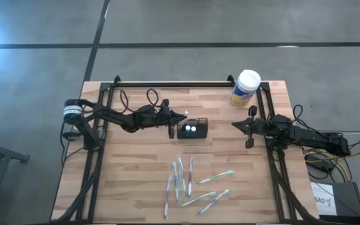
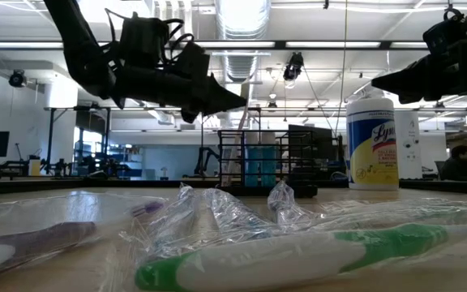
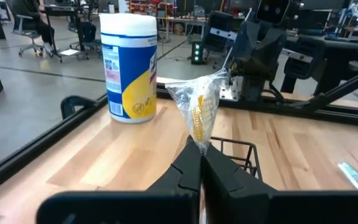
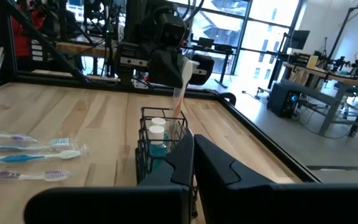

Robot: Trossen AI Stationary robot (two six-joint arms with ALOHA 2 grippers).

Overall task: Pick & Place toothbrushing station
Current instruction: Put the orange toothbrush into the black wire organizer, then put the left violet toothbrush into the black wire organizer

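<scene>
Left gripper [image 1: 179,117] just at nine o'clock of the toothbrushing station [image 1: 192,127], near table centre; fingers [image 3: 188,167] pressed together, pinching a wrapped yellow toothbrush [image 3: 199,113] by its clear plastic sleeve, held upright at the holder's far-left corner, its lower end in the holder; same wrapped brush seen from the right wrist view standing head up in the black wire holder, at the left gripper. Inside the station, two small white-capped bottles [image 1: 190,130] side by side, blue liquid visible in one from the right wrist view.

Right gripper [image 1: 235,124] at three o'clock of the station, apart from it, hovering above the wood; fingers [image 4: 185,155] pressed together, holding nothing.

White-capped, yellow-labelled canister [image 1: 245,88] upright at one o'clock of the station, near the table's far right corner. Loose wrapped toothbrushes [image 1: 192,184] scattered at six o'clock of the station, toward the near edge, some with green handles, some with purple or blue; well apart from both grippers. Wooden table [image 1: 130,181] otherwise bare around the holder.
</scene>
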